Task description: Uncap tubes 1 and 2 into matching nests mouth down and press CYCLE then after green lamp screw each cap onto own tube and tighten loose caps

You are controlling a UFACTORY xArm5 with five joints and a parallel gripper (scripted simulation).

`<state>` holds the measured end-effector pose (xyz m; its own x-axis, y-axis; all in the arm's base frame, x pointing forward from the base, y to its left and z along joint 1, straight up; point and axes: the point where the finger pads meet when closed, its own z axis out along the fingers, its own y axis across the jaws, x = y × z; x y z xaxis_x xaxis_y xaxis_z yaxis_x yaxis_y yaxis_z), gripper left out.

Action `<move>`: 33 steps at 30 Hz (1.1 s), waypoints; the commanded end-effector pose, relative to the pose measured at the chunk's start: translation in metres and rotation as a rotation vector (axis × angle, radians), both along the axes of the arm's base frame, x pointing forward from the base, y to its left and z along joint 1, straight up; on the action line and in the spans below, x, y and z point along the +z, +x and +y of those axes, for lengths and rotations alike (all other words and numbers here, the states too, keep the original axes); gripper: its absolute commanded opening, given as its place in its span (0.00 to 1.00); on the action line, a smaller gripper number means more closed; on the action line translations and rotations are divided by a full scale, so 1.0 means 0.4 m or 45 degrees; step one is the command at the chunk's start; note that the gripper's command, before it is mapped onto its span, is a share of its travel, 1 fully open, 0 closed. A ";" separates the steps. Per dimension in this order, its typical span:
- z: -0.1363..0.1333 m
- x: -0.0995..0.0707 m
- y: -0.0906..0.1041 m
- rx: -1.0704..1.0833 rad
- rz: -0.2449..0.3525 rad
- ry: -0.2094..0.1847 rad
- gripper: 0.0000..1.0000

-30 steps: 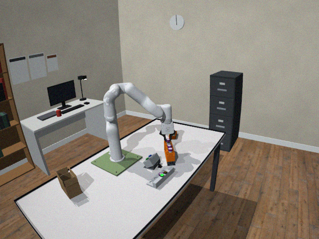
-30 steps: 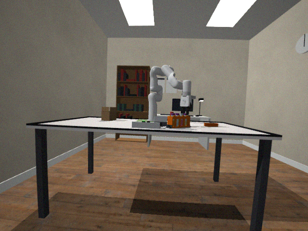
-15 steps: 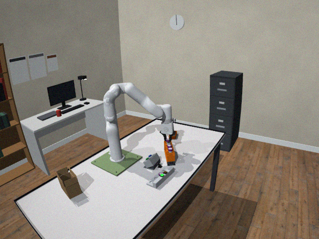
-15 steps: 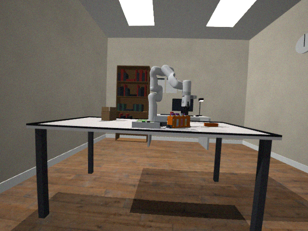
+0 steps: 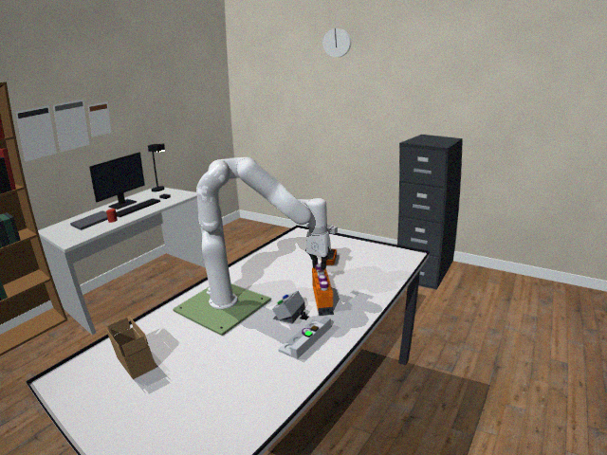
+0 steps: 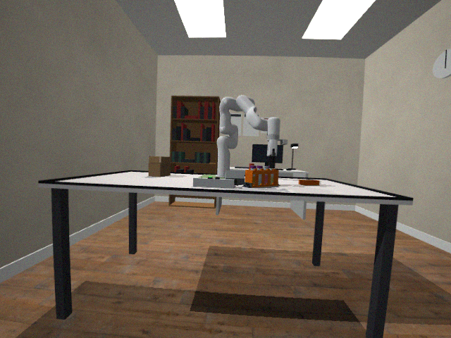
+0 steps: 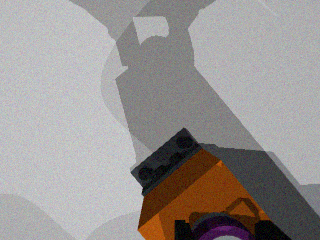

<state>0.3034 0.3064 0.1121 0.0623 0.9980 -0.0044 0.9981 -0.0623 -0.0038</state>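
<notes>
The orange decapping station stands on the table with purple-capped tubes in a row. It also shows in the exterior view. My gripper points straight down over the tube at the far end of the row, farthest from the cap tray. In the wrist view the purple cap sits at the bottom edge between my dark fingers, above the station's orange end. The gripper is shut on this cap. The grey cap tray lies near the table's front edge, with its green lamp lit.
The grey key housing sits between the arm's green base plate and the station. A small orange block lies just behind the station. A cardboard box stands at the table's left end.
</notes>
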 end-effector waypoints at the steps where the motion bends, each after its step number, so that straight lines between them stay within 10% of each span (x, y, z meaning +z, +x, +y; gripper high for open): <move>1: 0.002 0.004 0.002 -0.006 -0.008 -0.001 0.46; 33: -0.036 0.119 0.017 0.206 -0.007 -0.001 0.46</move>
<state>0.3035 0.3066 0.1564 0.0641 0.9979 -0.0040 0.9979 -0.0641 -0.0035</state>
